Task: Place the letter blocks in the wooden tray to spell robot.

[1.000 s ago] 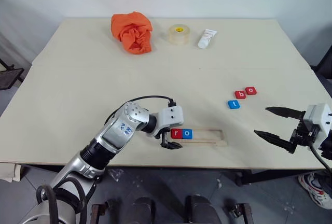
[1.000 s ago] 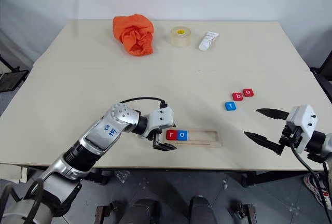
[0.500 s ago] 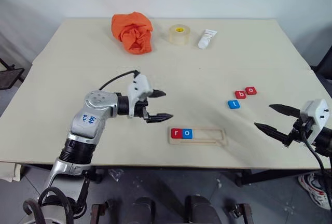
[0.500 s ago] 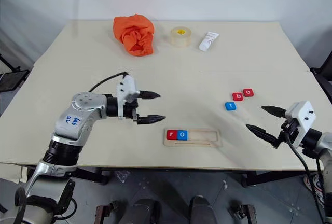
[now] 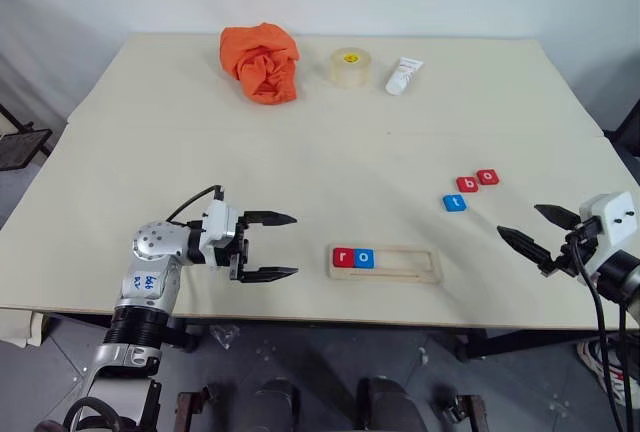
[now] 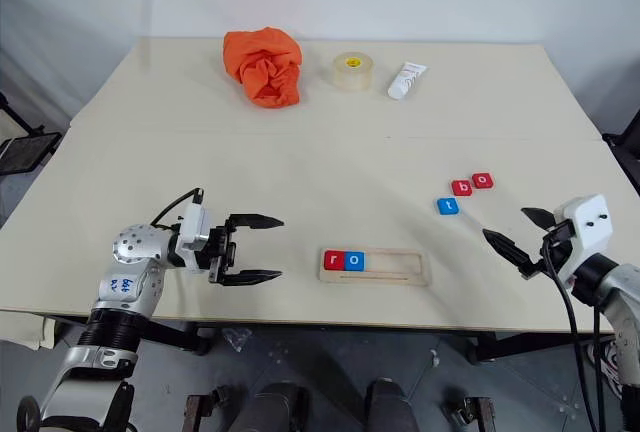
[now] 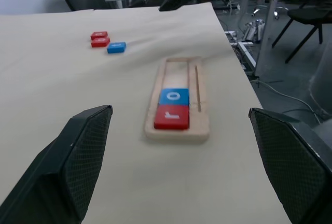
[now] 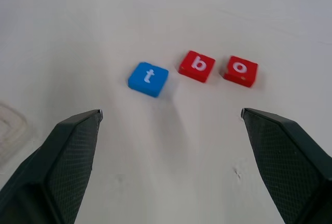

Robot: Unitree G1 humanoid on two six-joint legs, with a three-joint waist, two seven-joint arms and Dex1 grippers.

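The wooden tray (image 5: 400, 274) lies near the table's front edge, with a red "r" block (image 5: 343, 257) and a blue "o" block (image 5: 363, 258) at its left end. Three loose blocks lie to the right and further back: blue "t" (image 5: 455, 202), red "b" (image 5: 466, 184), red "o" (image 5: 487, 177). My left gripper (image 5: 282, 246) is open and empty, left of the tray, pointing toward it. Over the right front edge my right gripper (image 5: 535, 229) is open and empty, pointing at the loose blocks (image 8: 148, 79).
An orange cloth (image 5: 260, 60), a roll of clear tape (image 5: 348, 65) and a white tube (image 5: 403, 75) lie along the far side of the table (image 5: 330, 152). Chairs and desks show beyond the table in the left wrist view.
My left gripper has drawn back from the tray's left end, moving left and turning level to point right at it. The right gripper has shifted only slightly.
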